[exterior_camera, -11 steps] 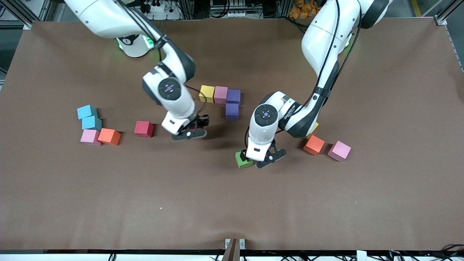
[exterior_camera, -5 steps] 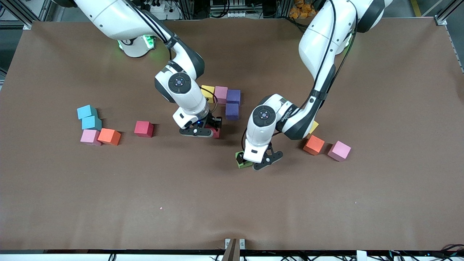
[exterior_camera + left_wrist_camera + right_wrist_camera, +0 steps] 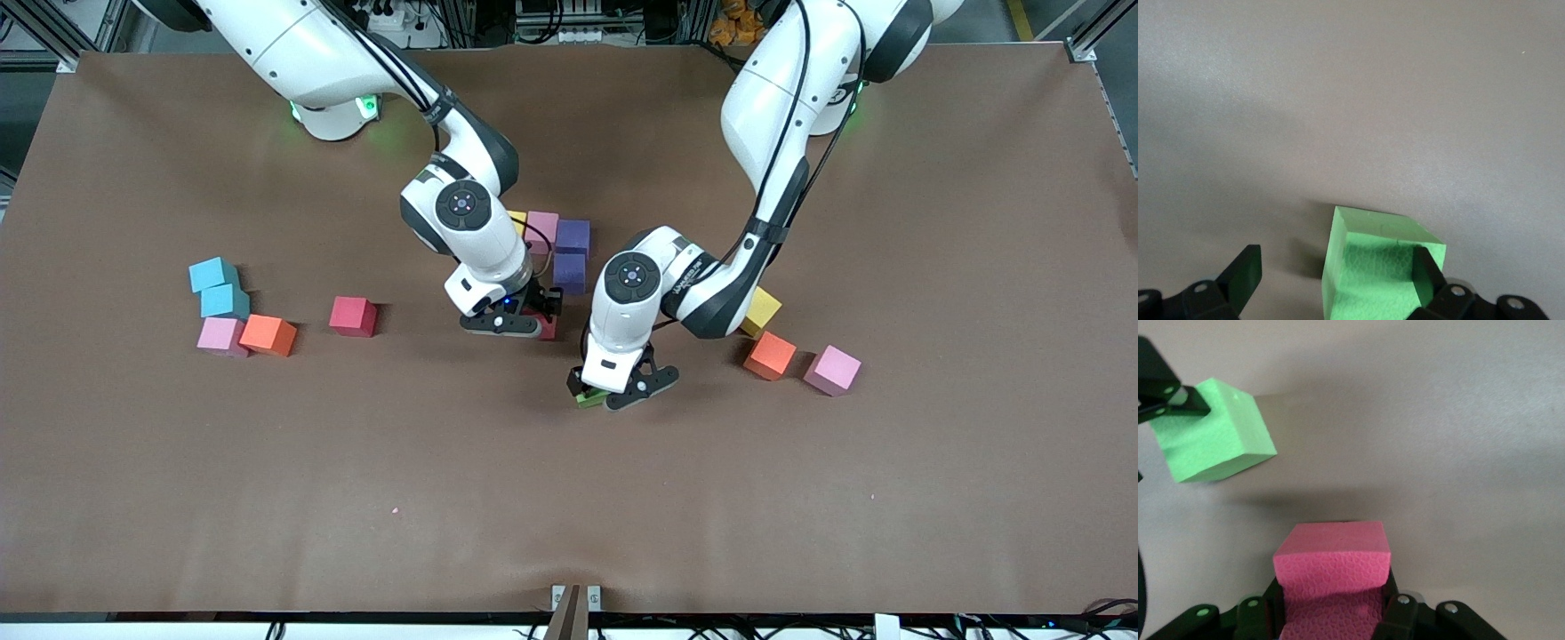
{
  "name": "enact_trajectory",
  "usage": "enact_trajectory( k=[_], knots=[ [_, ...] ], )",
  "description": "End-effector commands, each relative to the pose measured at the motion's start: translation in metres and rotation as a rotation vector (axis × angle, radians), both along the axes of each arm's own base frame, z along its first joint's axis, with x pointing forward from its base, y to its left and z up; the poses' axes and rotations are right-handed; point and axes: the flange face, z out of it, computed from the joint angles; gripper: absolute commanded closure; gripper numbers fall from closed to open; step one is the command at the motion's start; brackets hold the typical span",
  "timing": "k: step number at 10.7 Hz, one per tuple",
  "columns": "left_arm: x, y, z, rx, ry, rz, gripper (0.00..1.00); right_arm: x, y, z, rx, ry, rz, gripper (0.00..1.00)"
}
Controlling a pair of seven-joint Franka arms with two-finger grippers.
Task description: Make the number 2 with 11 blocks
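one small green foam cube [image 3: 1378, 267] sits on the brown table [image 3: 267, 489], one fingertip [image 3: 1426, 267] of the wide-open left gripper [image 3: 613, 391] against it, slightly nearer the front camera than the right gripper [image 3: 1331, 613], clamped on a red foam cube [image 3: 1333, 570].

High front view, two close wrist views

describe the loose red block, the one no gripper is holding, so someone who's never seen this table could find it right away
Start at the right arm's end of the brown table, where a cluster of two cyan cubes, a pink cube and an orange cube sits. From there, look toward the middle of the table: the red block stands alone on bare cloth, touching nothing. The other red cube is in the right gripper.
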Motion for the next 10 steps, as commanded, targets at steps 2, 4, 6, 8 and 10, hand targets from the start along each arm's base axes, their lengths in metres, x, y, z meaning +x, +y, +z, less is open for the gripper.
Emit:
enact_trajectory(
  k=[2,4,6,8,10],
  knots=[
    [0.022,0.022,0.02,-0.003,-0.022,0.053,0.0,0.001,0.007,0.0,-0.007,0.0,0.002,0.93],
    [0.039,0.047,0.038,0.003,-0.018,0.094,0.0,0.006,-0.004,0.0,-0.029,0.01,0.015,0.92],
    [0.051,0.064,0.051,-0.002,-0.027,0.124,0.0,0.005,-0.01,-0.003,-0.067,0.039,0.056,0.92],
    [0.056,0.073,0.058,-0.004,-0.032,0.136,0.0,0.002,-0.003,-0.006,-0.052,0.047,0.041,0.92],
    [0.055,0.074,0.058,0.006,-0.021,0.136,0.0,0.006,0.014,0.006,-0.03,0.033,0.031,0.92]
  ],
)
